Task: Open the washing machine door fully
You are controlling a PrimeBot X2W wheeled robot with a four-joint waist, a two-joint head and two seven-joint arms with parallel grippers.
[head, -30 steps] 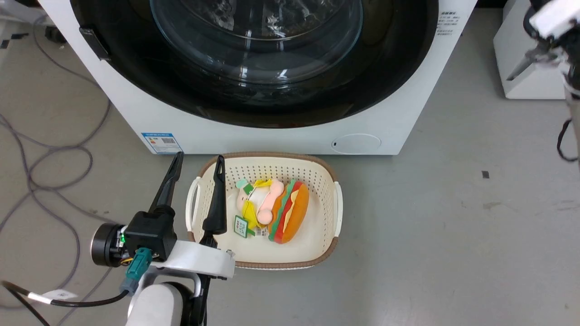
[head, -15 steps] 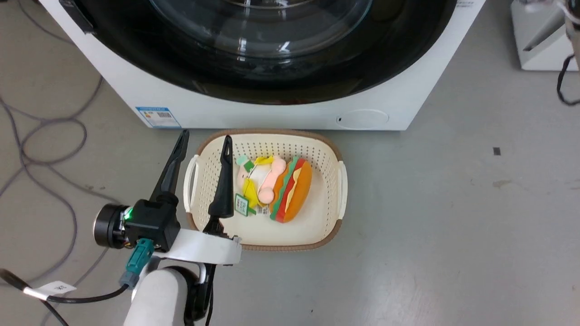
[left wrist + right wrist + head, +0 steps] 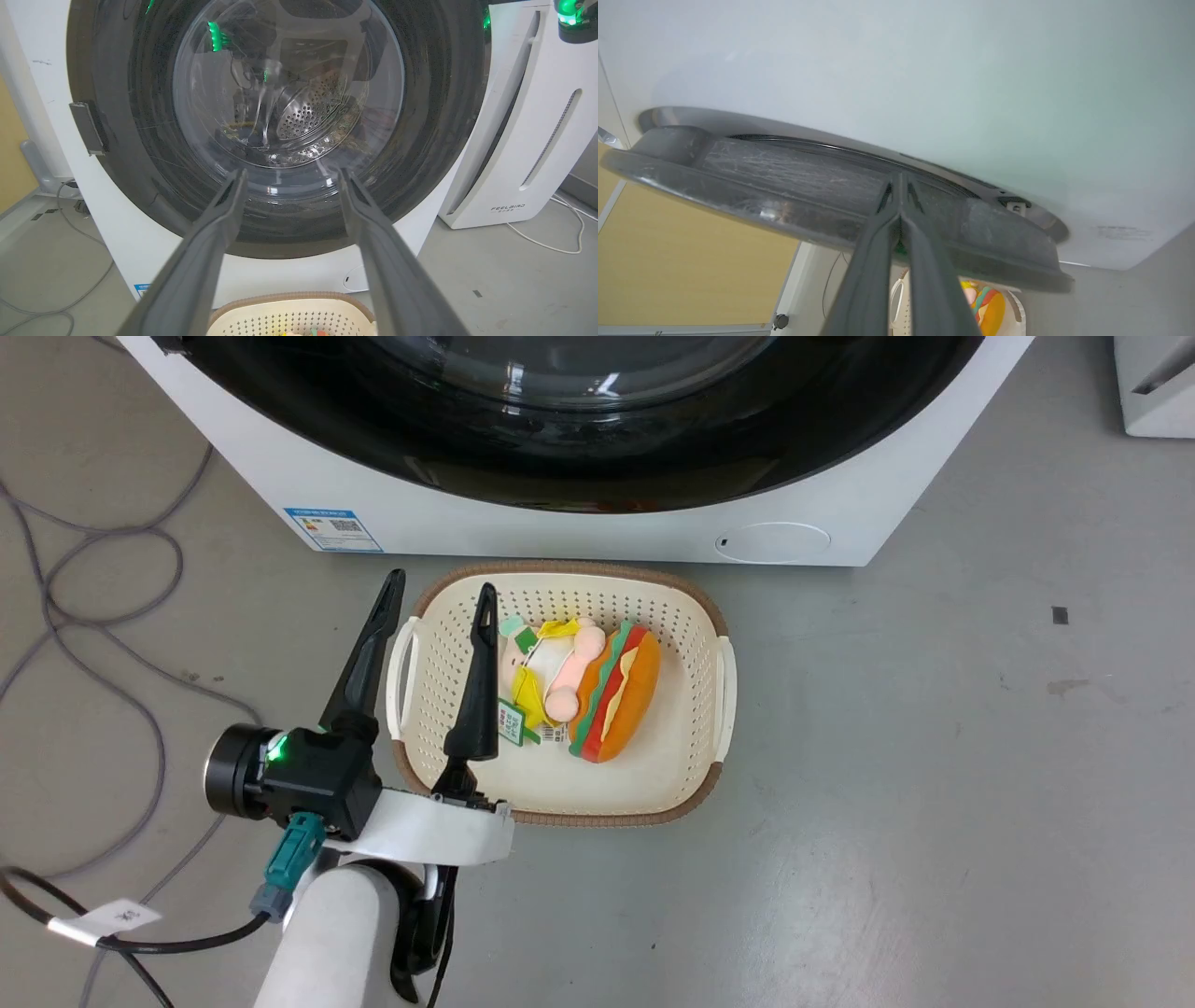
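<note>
We're early in this one: the washing machine door point(image 3: 140, 163), that big glossy black round with the clear glass bowl, sits across the front of the white washing machine point(image 3: 523, 532), and from the left wrist view it looks closed or very nearly so. Edge-on from the right wrist view, there seems to be a thin gap between its rim and the white panel, so we'd call it cracked at best, with the whole swing yet to do. The right gripper point(image 3: 900, 179) has its fingers pressed together with nothing between them, tips right at the door's rim; whether they touch it we can't tell. The left gripper point(image 3: 442, 581) hangs spread wide and empty, straddling the basket's left wall. On the grey floor point(image 3: 934, 756), just before the machine, the cream perforated laundry basket point(image 3: 560, 571) holds two soft toys: a hot dog plush point(image 3: 621, 695) and, touching it, a pink-and-yellow plush point(image 3: 546, 667) with a green tag
</note>
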